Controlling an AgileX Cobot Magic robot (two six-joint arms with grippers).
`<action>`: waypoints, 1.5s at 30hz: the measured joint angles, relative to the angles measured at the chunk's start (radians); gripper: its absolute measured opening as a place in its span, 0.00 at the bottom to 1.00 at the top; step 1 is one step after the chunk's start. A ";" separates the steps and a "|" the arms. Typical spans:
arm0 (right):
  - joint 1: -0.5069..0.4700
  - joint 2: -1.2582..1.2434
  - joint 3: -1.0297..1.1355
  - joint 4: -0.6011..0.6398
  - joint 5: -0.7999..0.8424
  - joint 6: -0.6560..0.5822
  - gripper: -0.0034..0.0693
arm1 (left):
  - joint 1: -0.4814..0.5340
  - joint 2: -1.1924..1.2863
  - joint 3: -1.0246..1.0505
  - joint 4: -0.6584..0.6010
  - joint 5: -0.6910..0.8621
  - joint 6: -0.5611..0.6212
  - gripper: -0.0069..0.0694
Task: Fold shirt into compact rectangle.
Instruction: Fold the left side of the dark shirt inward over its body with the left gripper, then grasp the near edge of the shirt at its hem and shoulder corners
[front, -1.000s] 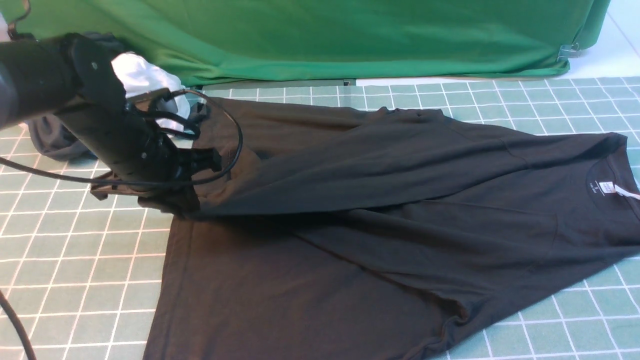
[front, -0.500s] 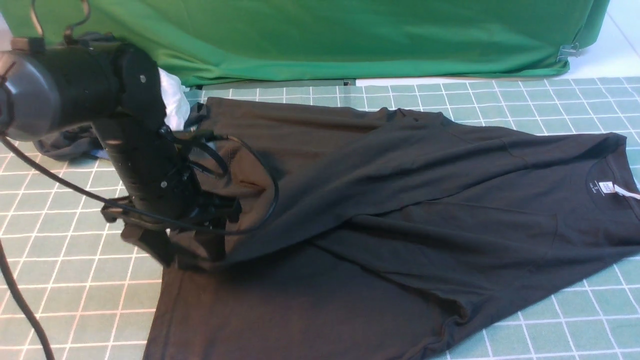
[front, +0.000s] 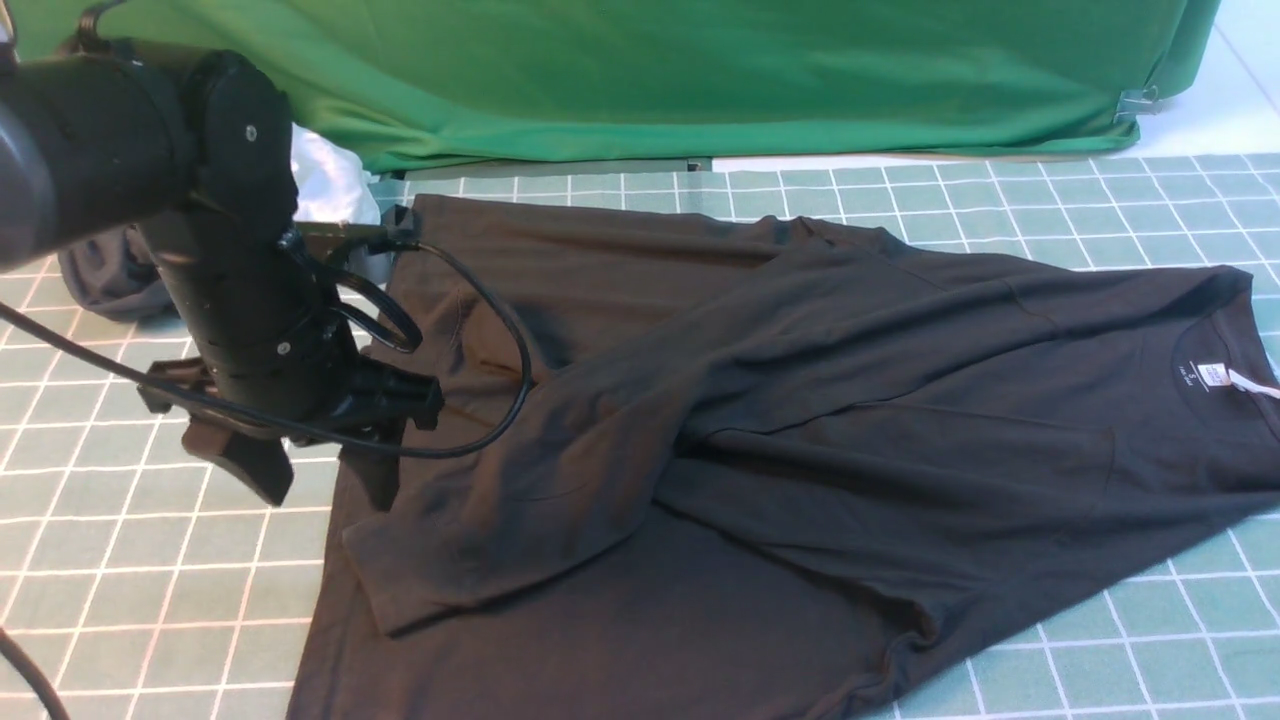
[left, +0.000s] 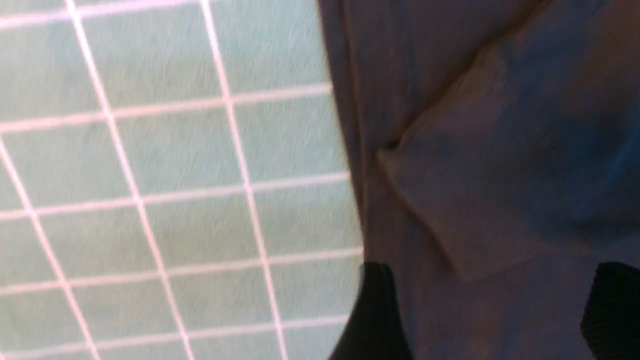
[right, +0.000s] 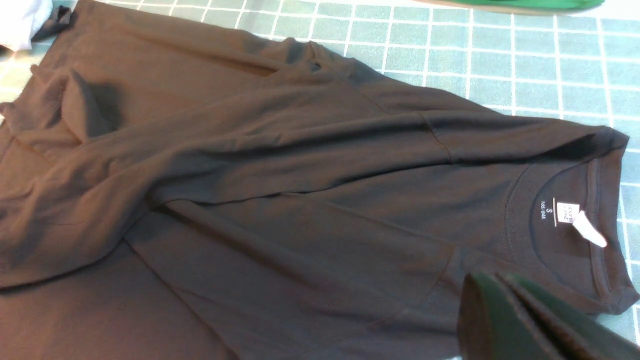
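Black cotton, the shirt (front: 800, 400) lies spread across the gridded bench (front: 130, 600), neck label (front: 1213, 374) to the right, one sleeve (front: 520, 500) slanted loosely over its body. The left end effector (front: 322, 490) hangs wide open and empty above the shirt's left edge; the right end effector (right: 487, 290) is closed on nothing. Folding over that crooked, rumpled sleeve could trap creases and skew the rectangle, and the left arm's drooping cable (front: 524, 375) might snag and drag the cloth.

Even light, apparent left-wrist blur.
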 joint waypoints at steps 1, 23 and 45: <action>0.000 0.000 0.000 0.000 0.000 0.000 0.05 | 0.000 -0.003 0.001 -0.003 0.000 0.000 0.76; 0.000 0.010 0.000 0.000 -0.030 -0.005 0.05 | -0.066 -0.273 0.551 0.005 -0.325 -0.078 0.81; 0.000 0.090 -0.031 -0.003 0.095 -0.142 0.05 | -0.066 -0.163 0.549 -0.036 -0.274 0.059 0.11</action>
